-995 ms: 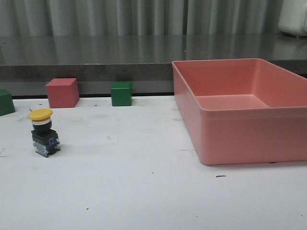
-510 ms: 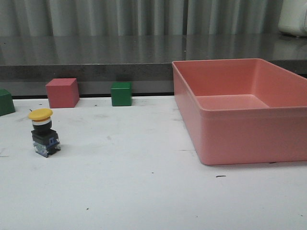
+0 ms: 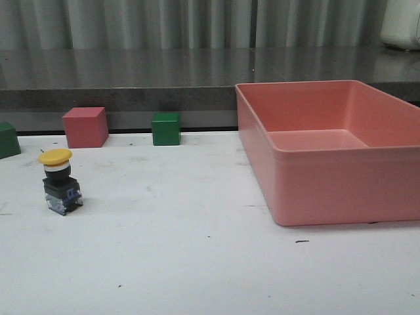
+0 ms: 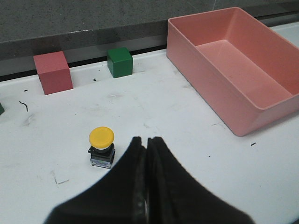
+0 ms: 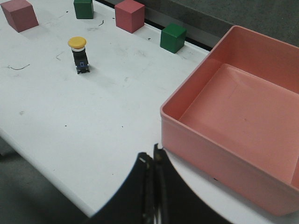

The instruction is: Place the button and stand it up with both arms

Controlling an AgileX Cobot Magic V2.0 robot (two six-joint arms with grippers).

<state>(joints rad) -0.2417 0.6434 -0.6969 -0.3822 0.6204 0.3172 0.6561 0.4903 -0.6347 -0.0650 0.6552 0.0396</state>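
Observation:
The button (image 3: 60, 180) stands upright on the white table at the left, yellow cap up, black base with blue terminals down. It also shows in the left wrist view (image 4: 102, 146) and the right wrist view (image 5: 79, 54). My left gripper (image 4: 145, 139) is shut and empty, high above the table. My right gripper (image 5: 151, 155) is shut and empty, near the table's front edge by the pink bin's corner. Neither gripper shows in the front view.
A large pink bin (image 3: 328, 147) stands on the right. A pink cube (image 3: 85, 126) and a green cube (image 3: 165, 128) sit at the back; another green cube (image 3: 8, 139) is at the far left. The right wrist view shows a second pink cube (image 5: 19, 14).

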